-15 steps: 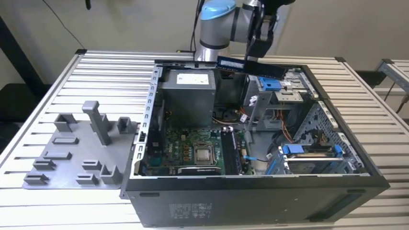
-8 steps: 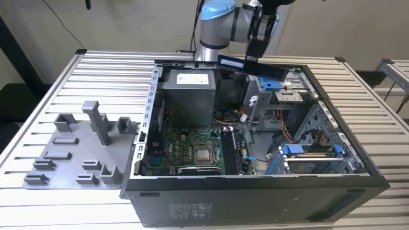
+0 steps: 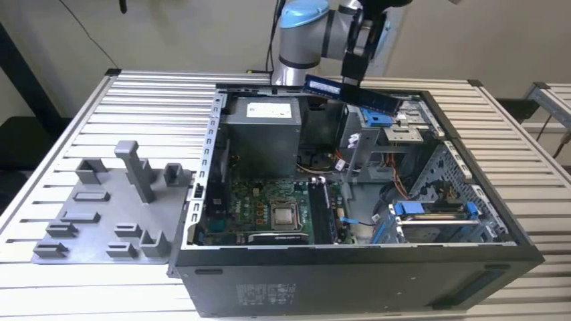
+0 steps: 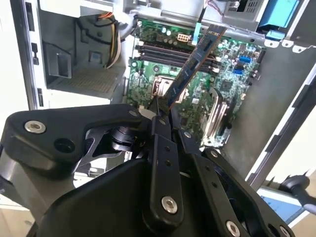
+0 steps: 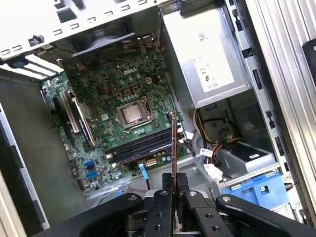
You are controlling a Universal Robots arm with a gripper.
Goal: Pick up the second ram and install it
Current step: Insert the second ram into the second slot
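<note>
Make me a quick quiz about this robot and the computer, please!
1. True or false: the end effector holds the blue ram.
2. What colour is the motherboard?
3. Where is the ram? A: plugged into the motherboard. B: in the air above the open computer case. C: lying flat beside the computer case.
Key: 1 true; 2 green; 3 B.

The gripper [image 4: 165, 106] looks like matt black metal with shiny screw heads. The second ram [image 4: 197, 54] is smooth blue circuit board. The tray [image 3: 107, 221] is dull grey plastic, the table [image 3: 152, 107] ribbed pale metal, the case [image 3: 357, 287] matt black sheet metal.
</note>
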